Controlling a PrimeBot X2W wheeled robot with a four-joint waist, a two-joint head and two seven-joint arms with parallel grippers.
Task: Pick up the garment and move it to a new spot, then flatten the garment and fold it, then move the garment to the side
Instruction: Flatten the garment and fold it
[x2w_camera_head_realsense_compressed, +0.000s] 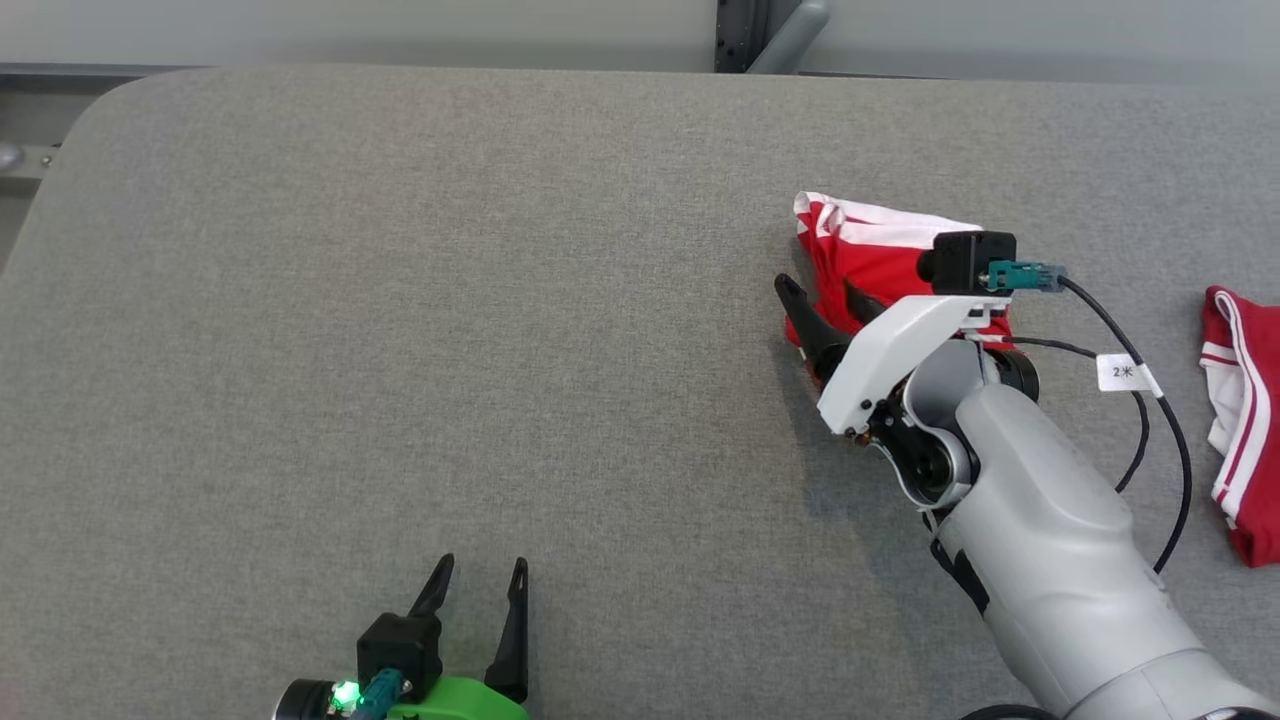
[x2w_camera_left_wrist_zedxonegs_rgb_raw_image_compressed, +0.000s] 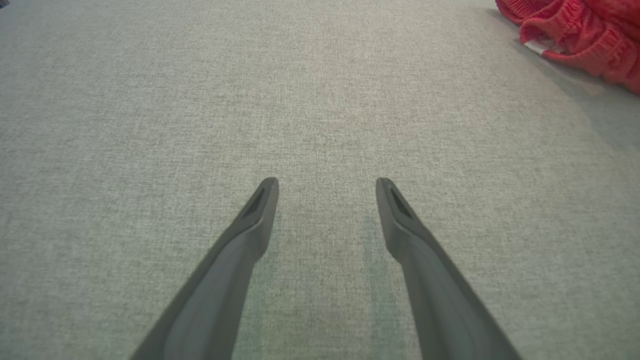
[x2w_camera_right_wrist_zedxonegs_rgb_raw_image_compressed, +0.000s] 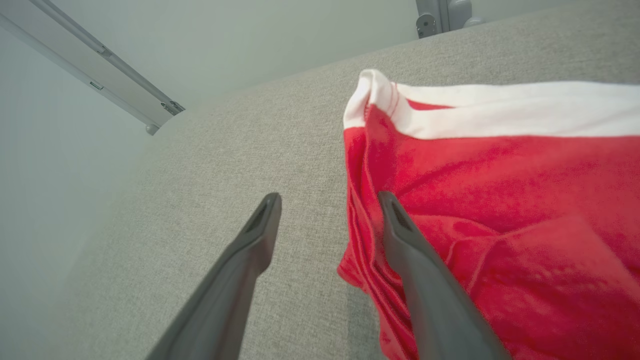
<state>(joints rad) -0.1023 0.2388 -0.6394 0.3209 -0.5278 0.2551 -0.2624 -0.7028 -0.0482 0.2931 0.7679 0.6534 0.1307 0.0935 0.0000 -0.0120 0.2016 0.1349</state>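
As the left gripper (x2w_camera_head_realsense_compressed: 483, 565) sits low at the near edge of the table (x2w_camera_head_realsense_compressed: 400, 300), left of the middle, its two dark fingers are spread wide and there's nothing between them. The left wrist view confirms it: left gripper (x2w_camera_left_wrist_zedxonegs_rgb_raw_image_compressed: 326, 184) apart over bare grey fabric, nothing in the grip.

Across to the right now, and there's the garment (x2w_camera_head_realsense_compressed: 870, 255), a red bundle with a white band along its far side, lying in the right half of the table, nearer the far edge than the near one and well clear of the right edge. The right gripper (x2w_camera_head_realsense_compressed: 817, 285) is right on it, at its left side, claw wide. From the right wrist, the right gripper (x2w_camera_right_wrist_zedxonegs_rgb_raw_image_compressed: 328, 197) straddles the garment's (x2w_camera_right_wrist_zedxonegs_rgb_raw_image_compressed: 500, 175) left border: one finger over bare table just beside the cloth, the other over the red folds. Nothing is pinched; whether that finger touches the cloth, I can't tell.

A black cable (x2w_camera_head_realsense_compressed: 1165, 400) with a white tag (x2w_camera_head_realsense_compressed: 1125, 372) loops off the wrist. At the table's right edge lies a second garment (x2w_camera_head_realsense_compressed: 1245, 420), red with white stripes, well apart from the first.
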